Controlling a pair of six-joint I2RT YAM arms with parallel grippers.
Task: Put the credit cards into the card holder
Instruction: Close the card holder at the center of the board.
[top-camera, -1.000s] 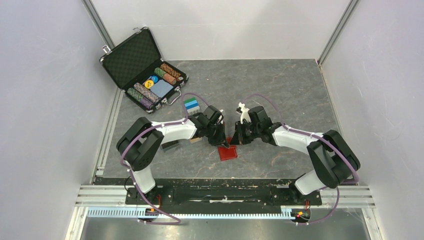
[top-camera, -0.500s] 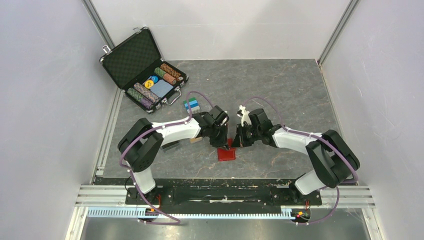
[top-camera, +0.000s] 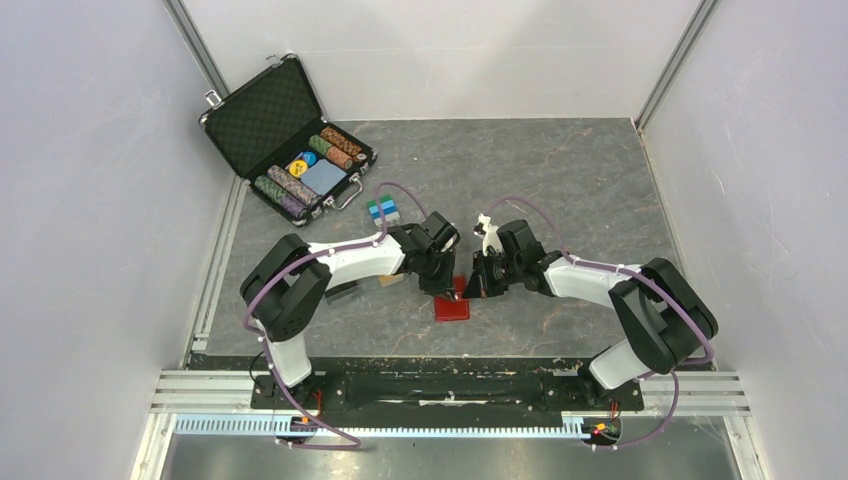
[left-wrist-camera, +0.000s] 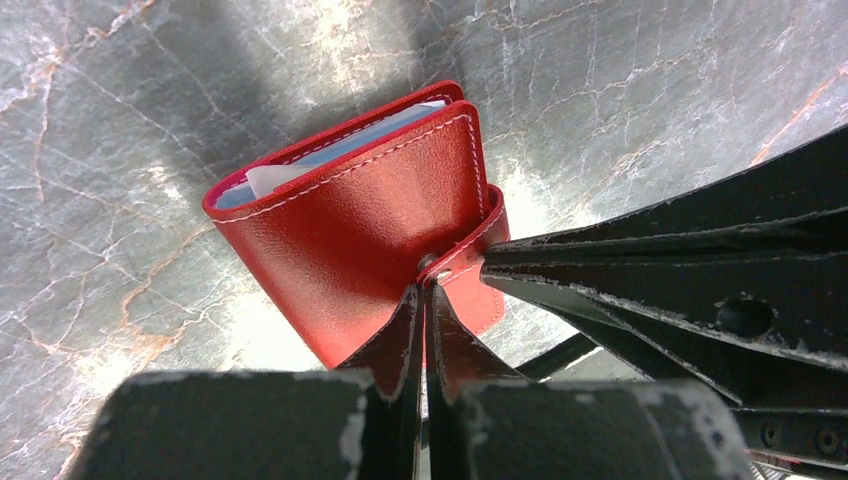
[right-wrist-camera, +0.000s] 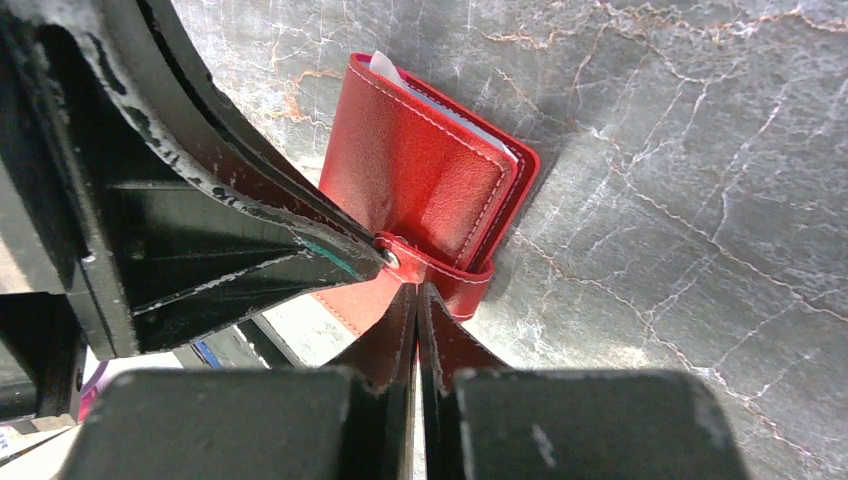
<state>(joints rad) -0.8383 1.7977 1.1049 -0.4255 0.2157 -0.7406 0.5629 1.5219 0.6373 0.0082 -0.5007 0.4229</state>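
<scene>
The red card holder (top-camera: 452, 307) lies folded shut on the grey table, between the two arms. Pale grey-blue credit cards (left-wrist-camera: 335, 153) show as thin edges inside its open side, along with a white slip (right-wrist-camera: 383, 64). Its strap (right-wrist-camera: 455, 277) wraps round the edge to a metal snap (left-wrist-camera: 428, 264). My left gripper (left-wrist-camera: 424, 290) is shut, its tips resting on the strap at the snap. My right gripper (right-wrist-camera: 416, 288) is shut too, its tips touching the strap from the opposite side. In the top view the left gripper (top-camera: 447, 289) and right gripper (top-camera: 468, 289) meet over the holder.
An open black chip case (top-camera: 262, 118) with rows of poker chips stands at the back left. A small blue-green striped stack (top-camera: 382, 210) sits behind my left arm. A dark flat object (top-camera: 342, 292) lies under the left forearm. Walls close in on both sides.
My right gripper has closed fully. Both gripper tips have stayed close together over the card holder, which has slid slightly to the left.
</scene>
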